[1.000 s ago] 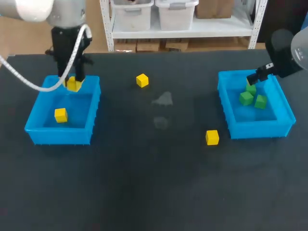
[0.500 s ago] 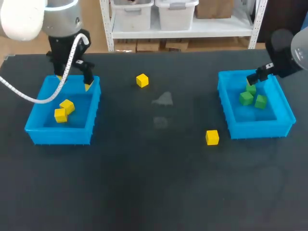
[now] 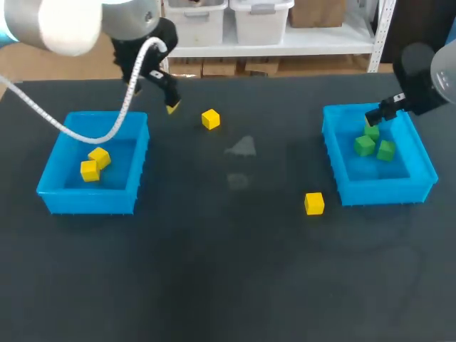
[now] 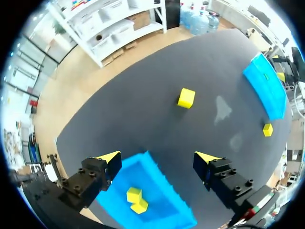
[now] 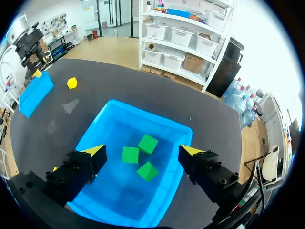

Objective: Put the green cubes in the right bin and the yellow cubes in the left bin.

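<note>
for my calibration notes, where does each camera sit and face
Head view: fixed above and behind, looking down on the table; left arm and right arm enter from its sides.
Left wrist view: on the left wrist, looking down past the open left gripper at the left bin and a loose yellow cube.
Right wrist view: on the right wrist, looking down past the open right gripper into the right bin of green cubes.
Shared: both wrist views show that loose yellow cube.
</note>
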Motion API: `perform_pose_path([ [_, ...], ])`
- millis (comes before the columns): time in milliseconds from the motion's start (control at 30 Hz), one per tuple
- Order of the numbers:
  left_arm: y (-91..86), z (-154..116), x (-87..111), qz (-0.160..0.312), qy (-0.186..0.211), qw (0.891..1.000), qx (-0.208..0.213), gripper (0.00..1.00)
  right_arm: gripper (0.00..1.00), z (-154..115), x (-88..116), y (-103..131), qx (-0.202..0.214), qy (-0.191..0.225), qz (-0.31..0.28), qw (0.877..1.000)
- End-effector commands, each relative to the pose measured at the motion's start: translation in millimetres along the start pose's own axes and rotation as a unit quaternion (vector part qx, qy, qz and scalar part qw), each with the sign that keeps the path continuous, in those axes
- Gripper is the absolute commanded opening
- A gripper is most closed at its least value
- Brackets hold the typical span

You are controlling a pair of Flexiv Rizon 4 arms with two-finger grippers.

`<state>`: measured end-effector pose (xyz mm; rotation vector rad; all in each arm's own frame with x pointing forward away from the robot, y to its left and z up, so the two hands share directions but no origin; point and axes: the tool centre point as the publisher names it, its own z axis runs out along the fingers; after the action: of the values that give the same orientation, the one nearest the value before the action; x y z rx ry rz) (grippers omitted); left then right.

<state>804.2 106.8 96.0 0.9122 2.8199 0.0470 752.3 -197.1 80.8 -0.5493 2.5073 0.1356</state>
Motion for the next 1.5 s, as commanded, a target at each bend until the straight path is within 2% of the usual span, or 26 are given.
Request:
perform_pose_path([
  [33, -6.7, 13, -49.4, 0.016, 0.049, 0.999, 0.007, 1.00, 1.00, -1, 1, 1, 0.002, -0.001, 0.000, 1.000],
  [333, -35.3, 40, -87.4, 0.043, 0.061, 0.997, 0.028, 1.00, 1.00, -1, 1, 1, 0.002, -0.001, 0.000, 1.000],
  [600, -52.2, 65, -101.4, 0.062, 0.084, 0.994, 0.036, 1.00, 1.00, -1, 1, 1, 0.002, -0.001, 0.000, 1.000],
  [1033, -52.1, 87, -100.2, 0.071, 0.112, 0.991, 0.034, 1.00, 1.00, -1, 1, 1, 0.002, -0.001, 0.000, 1.000],
  [1500, -62.3, 107, -89.4, 0.076, 0.138, 0.987, 0.038, 1.00, 1.00, -1, 1, 1, 0.002, -0.001, 0.000, 1.000],
])
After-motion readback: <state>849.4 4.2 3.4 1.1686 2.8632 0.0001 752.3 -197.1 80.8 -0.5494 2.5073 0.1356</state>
